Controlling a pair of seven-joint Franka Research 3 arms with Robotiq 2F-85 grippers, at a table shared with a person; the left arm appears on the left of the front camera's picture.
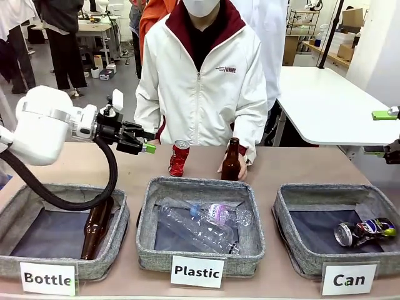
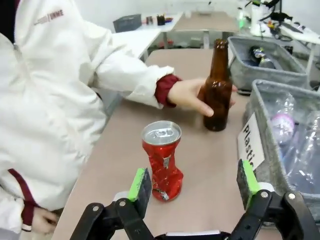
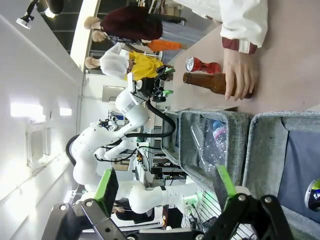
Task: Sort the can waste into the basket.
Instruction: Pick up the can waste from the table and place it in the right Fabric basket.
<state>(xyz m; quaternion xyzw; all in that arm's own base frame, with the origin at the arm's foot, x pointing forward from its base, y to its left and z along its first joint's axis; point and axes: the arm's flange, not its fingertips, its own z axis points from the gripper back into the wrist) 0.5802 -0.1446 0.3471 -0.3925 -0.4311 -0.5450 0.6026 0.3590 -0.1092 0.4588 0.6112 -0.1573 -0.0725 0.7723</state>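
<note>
Currently the red can (image 2: 162, 161) stands upright, silver top facing up.

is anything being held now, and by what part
The left gripper and right gripper are open, empty; the red can stands untouched. The person's hand holds the brown bottle around its body.

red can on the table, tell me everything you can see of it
The red can is a small metal drink can with a silver top that carries its tab. Its red body is crushed and dented inward around the middle. It stands upright on the tan table, apart from the brown bottle that a person's hand holds. Only the table touches it. The open left claw is higher than it, still well short of contact.
</note>
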